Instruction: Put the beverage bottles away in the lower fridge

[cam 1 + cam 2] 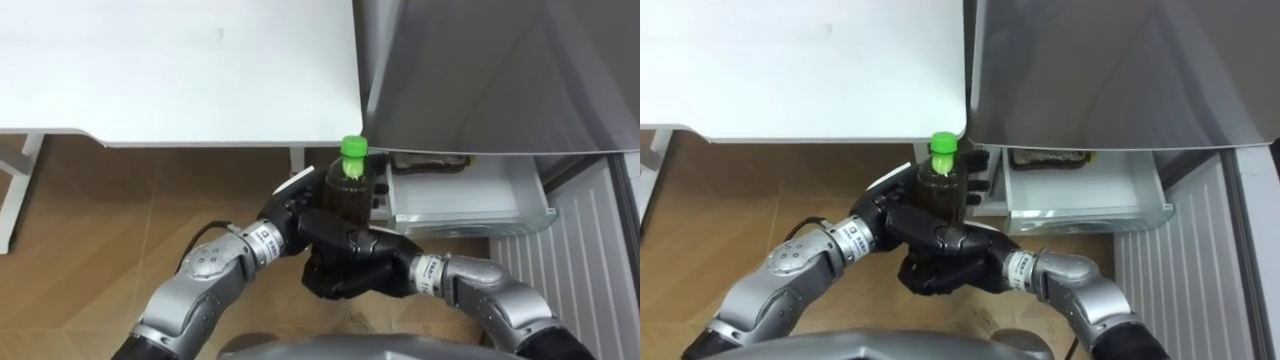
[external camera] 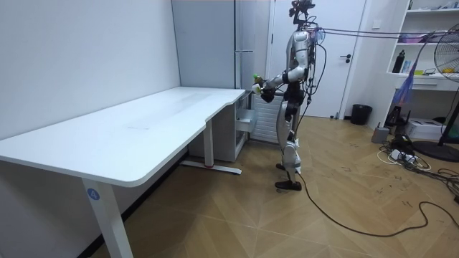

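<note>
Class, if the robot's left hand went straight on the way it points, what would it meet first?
Likely the open fridge drawer, with the bottle it holds touching first; depth is unclear.

desk: white desk (image 2: pixel 143 125) stood along the pale wall (image 2: pixel 72 57) on white legs | floor: wood-patterned floor (image 2: pixel 215 215) | back: white door (image 2: pixel 337 57) was closed, black bin (image 2: pixel 361 114) stood just beside it | room view's right: shelf unit (image 2: pixel 430 43), standing fan (image 2: pixel 448 50), loose cables (image 2: pixel 401 154) lay on the floor below
</note>
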